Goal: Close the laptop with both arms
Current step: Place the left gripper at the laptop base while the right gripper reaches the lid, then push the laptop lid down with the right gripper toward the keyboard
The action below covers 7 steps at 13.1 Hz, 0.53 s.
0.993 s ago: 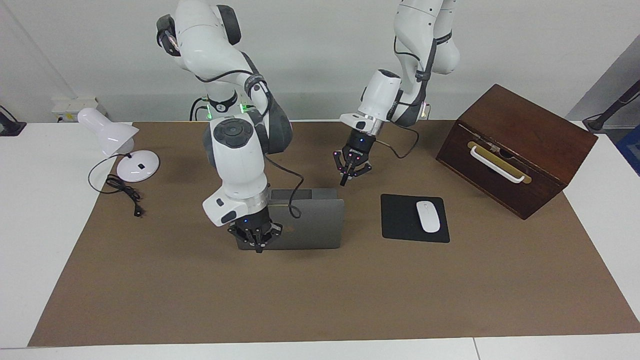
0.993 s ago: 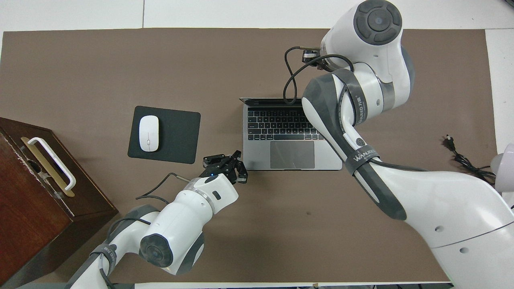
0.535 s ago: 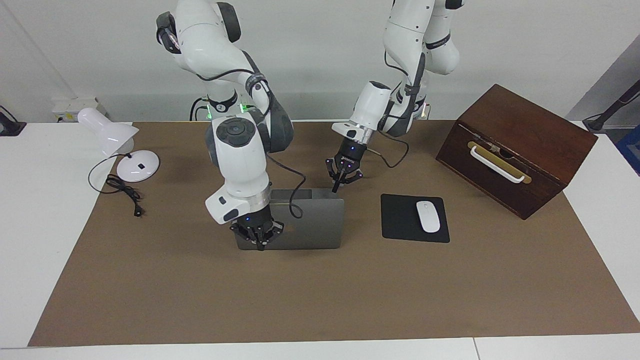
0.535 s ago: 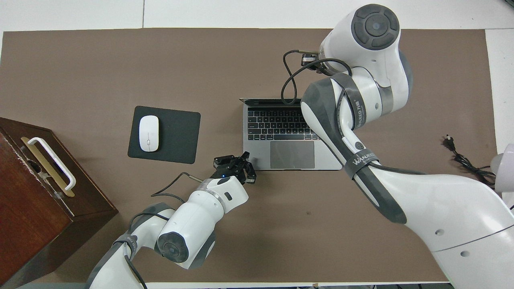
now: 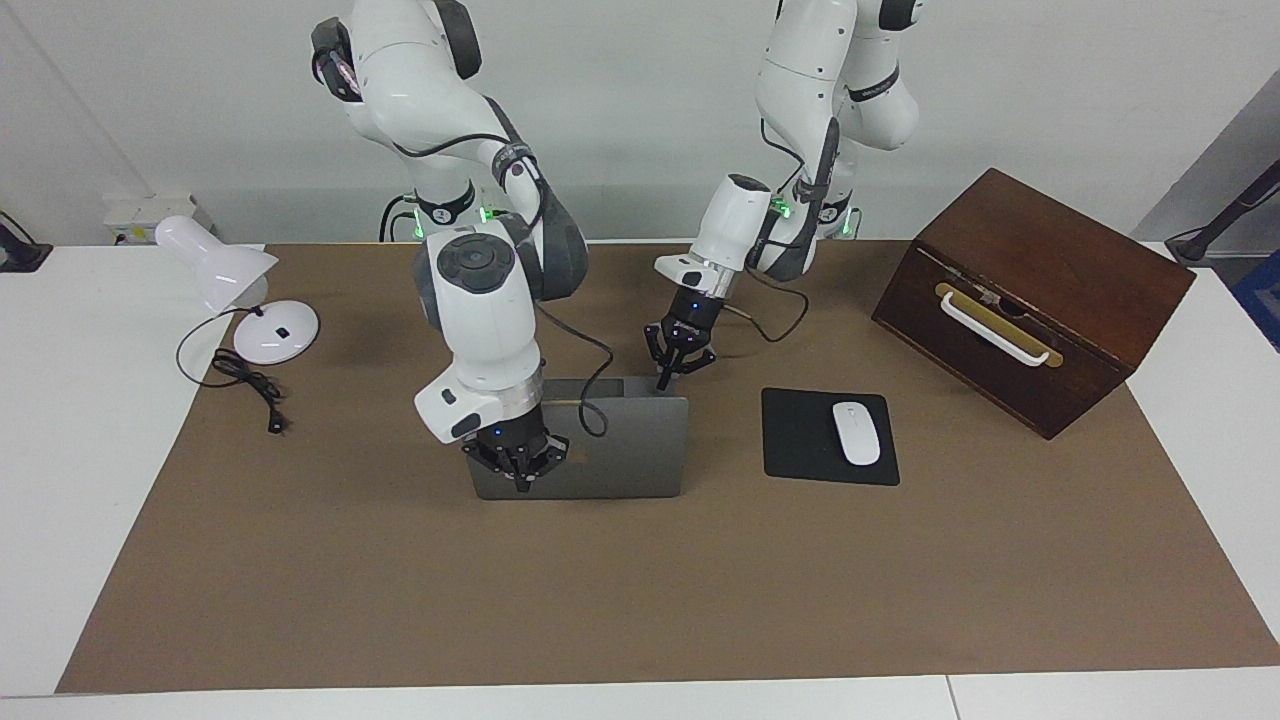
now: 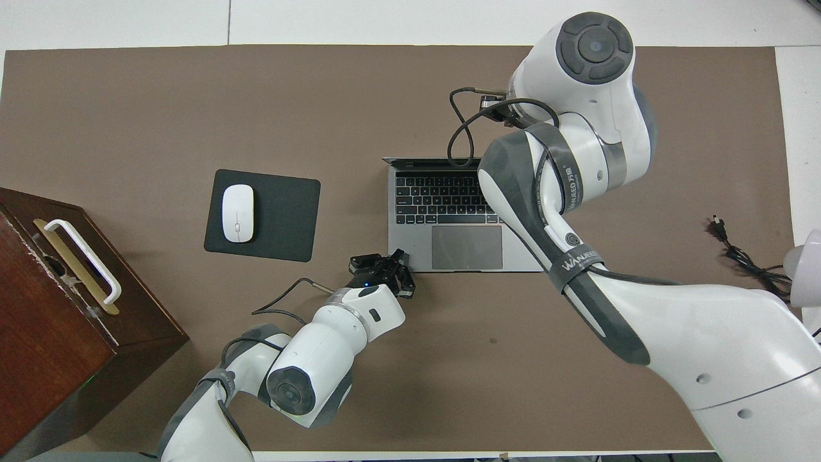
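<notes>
At laptop (image 5: pixel 620 440) edges, seemingly touching: left gripper (image 5: pixel 662 384), right gripper (image 5: pixel 521 486)

The left gripper (image 5: pixel 662 385) has slid from the middle of the frame toward the laptop (image 5: pixel 610 450), from above the bare mat down to the base's front corner in the facing view. The left arm (image 6: pixel 308 372) has swung inward at the lower left of the overhead view. The right gripper (image 5: pixel 521 487) has shifted slightly at the lid.
</notes>
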Each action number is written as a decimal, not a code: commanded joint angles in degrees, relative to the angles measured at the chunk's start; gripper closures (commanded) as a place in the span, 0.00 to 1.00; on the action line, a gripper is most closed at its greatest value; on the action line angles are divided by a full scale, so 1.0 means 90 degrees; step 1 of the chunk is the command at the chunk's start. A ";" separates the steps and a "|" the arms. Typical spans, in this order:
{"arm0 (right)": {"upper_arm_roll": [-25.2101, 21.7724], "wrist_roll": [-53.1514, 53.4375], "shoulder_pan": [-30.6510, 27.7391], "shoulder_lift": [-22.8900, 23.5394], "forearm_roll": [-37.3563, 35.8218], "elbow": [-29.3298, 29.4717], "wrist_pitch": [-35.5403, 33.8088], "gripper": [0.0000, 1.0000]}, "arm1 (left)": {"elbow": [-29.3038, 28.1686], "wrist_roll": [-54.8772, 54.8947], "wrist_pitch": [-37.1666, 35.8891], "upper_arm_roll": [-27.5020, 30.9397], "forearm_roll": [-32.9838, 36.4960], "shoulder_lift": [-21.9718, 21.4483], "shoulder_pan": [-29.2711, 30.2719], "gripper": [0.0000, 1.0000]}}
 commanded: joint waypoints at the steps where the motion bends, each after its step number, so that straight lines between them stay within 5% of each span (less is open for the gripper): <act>1: 0.0039 0.0177 0.0090 -0.0214 0.0015 -0.0233 -0.0136 1.00 | 0.0133 0.0074 0.0138 0.0089 -0.0019 0.0189 -0.0202 1.00; 7: 0.0039 0.0177 0.0081 -0.0224 0.0171 -0.0272 -0.0136 1.00 | 0.0124 0.0405 0.0138 0.0099 -0.0009 0.0316 -0.0154 1.00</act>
